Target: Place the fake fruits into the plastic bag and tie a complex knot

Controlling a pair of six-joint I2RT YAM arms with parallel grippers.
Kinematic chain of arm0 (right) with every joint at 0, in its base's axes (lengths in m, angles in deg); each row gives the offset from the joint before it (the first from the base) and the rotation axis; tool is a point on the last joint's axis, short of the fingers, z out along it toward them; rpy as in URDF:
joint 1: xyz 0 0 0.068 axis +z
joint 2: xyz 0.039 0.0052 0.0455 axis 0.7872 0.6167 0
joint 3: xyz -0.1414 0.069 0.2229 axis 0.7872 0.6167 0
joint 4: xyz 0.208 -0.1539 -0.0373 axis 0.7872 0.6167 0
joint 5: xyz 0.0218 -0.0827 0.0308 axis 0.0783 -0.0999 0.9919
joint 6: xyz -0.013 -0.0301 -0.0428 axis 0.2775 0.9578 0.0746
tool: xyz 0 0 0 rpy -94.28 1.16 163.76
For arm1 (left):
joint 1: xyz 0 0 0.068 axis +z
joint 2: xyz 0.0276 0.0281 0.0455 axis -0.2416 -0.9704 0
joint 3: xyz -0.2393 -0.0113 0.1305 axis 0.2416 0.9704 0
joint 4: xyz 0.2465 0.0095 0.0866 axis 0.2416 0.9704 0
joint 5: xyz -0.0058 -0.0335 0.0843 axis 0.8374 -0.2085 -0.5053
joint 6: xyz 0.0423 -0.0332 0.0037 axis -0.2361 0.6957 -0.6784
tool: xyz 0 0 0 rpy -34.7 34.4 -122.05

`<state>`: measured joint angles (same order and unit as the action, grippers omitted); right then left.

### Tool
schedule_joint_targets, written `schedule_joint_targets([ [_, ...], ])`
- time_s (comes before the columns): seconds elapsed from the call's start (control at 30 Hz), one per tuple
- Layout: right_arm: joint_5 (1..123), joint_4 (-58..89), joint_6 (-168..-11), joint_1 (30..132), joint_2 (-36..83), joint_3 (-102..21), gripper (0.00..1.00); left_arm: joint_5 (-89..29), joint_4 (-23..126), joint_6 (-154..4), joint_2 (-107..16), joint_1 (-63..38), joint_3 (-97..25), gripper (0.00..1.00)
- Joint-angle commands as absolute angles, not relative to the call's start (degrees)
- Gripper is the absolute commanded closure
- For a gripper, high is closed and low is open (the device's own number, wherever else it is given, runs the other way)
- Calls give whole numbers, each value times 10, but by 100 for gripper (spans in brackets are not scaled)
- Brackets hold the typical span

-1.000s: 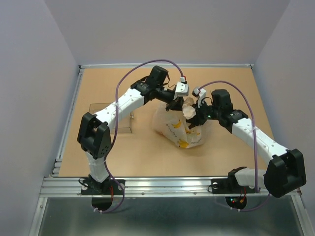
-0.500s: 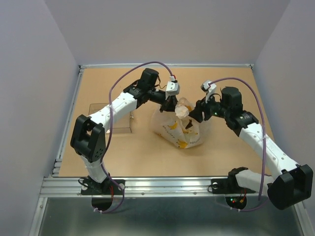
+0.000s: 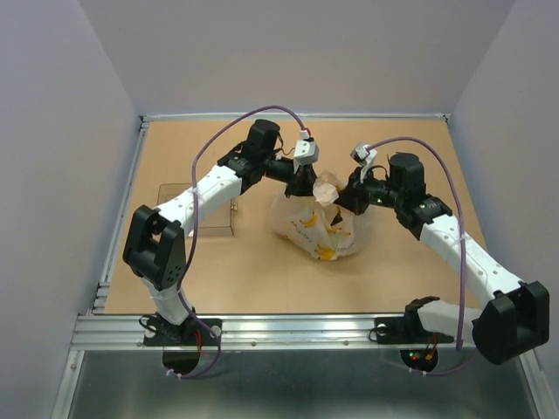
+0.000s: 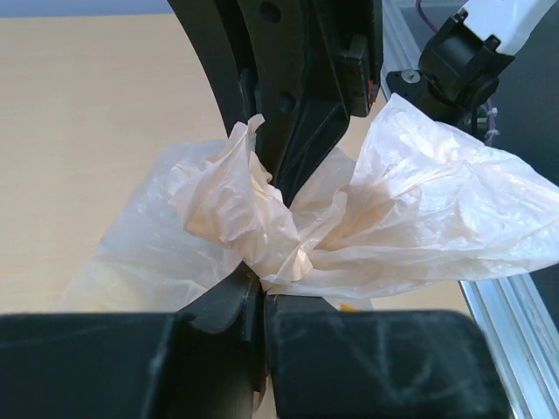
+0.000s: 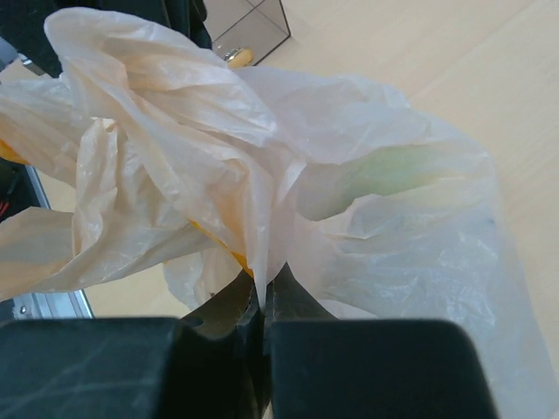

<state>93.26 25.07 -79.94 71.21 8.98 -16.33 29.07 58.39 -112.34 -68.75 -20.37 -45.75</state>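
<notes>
The plastic bag (image 3: pixel 316 229) sits in the middle of the table, whitish-peach with yellow banana prints, its top gathered into a bunched twist (image 3: pixel 327 189). My left gripper (image 3: pixel 311 182) is shut on the bag's top from the left; in the left wrist view (image 4: pixel 260 292) the plastic (image 4: pixel 271 236) is pinched between the jaws. My right gripper (image 3: pixel 345 197) is shut on the bag's top from the right; the right wrist view (image 5: pixel 265 297) shows a fold of plastic (image 5: pixel 262 218) clamped in it. A pale green shape (image 5: pixel 384 175) shows through the bag wall. The other fake fruits are hidden.
A clear rigid tray (image 3: pixel 214 209) stands left of the bag, under the left arm; it also shows in the right wrist view (image 5: pixel 249 30) with a small yellowish piece (image 5: pixel 239 58) beside it. The table's metal rail (image 3: pixel 297 327) runs along the near edge.
Both grippers have drawn slightly apart and then settled, the left staying shut on the bag's top and the right opening, then closing on it again. The left arm shifted slightly toward the left and the right forearm lifted; the bag stayed in place.
</notes>
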Motion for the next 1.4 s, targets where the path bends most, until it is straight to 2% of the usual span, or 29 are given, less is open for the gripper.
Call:
schedule_joint_targets([
  [0.0, 907, 216, -792, 710, 82, -164, 100, 281, 628, -1162, -644, -206, -467, 81],
  [0.07, 899, 223, -782, 711, 77, -167, 100, 256, 707, -1216, -645, -207, -488, 76],
  [0.17, 914, 239, -761, 711, 81, -172, 100, 214, 763, -1239, -654, -214, -511, 60],
  [0.2, 923, 245, -755, 711, 82, -174, 100, 202, 763, -1237, -655, -220, -513, 51],
  [0.33, 965, 261, -745, 711, 89, -180, 100, 187, 719, -1189, -669, -235, -518, 37],
  [0.37, 971, 265, -742, 711, 89, -182, 100, 188, 711, -1174, -671, -236, -520, 30],
  [0.4, 982, 266, -740, 711, 89, -184, 100, 185, 699, -1169, -676, -240, -523, 15],
  [0.53, 992, 273, -733, 711, 93, -186, 100, 190, 667, -1150, -687, -247, -524, 14],
  [0.57, 995, 273, -733, 711, 94, -186, 100, 193, 666, -1149, -691, -250, -526, 15],
  [0.63, 1002, 274, -731, 711, 97, -189, 100, 198, 665, -1144, -701, -254, -532, 30],
  [0.7, 1009, 276, -726, 711, 94, -191, 99, 204, 665, -1142, -705, -255, -535, 42],
  [0.73, 1007, 276, -724, 711, 90, -189, 95, 204, 665, -1140, -706, -255, -535, 55],
  [0.8, 987, 277, -719, 711, 76, -186, 79, 202, 669, -1139, -712, -254, -537, 73],
  [0.83, 979, 279, -716, 711, 71, -185, 70, 201, 677, -1142, -712, -254, -537, 86],
  [0.87, 970, 281, -709, 711, 65, -177, 45, 203, 679, -1146, -712, -254, -535, 91],
  [0.93, 945, 284, -702, 711, 48, -171, 26, 204, 686, -1150, -713, -254, -534, 100],
  [0.97, 941, 292, -690, 711, 41, -165, 15, 205, 686, -1151, -713, -253, -535, 100],
  [1.03, 935, 302, -676, 710, 20, -154, 8, 209, 688, -1152, -716, -253, -537, 100],
  [1.17, 943, 303, -674, 710, -1, -145, 0, 211, 690, -1150, -723, -253, -552, 100],
  [1.37, 955, 255, -720, 710, 39, -177, 0, 204, 693, -1132, -736, -254, -569, 99],
])
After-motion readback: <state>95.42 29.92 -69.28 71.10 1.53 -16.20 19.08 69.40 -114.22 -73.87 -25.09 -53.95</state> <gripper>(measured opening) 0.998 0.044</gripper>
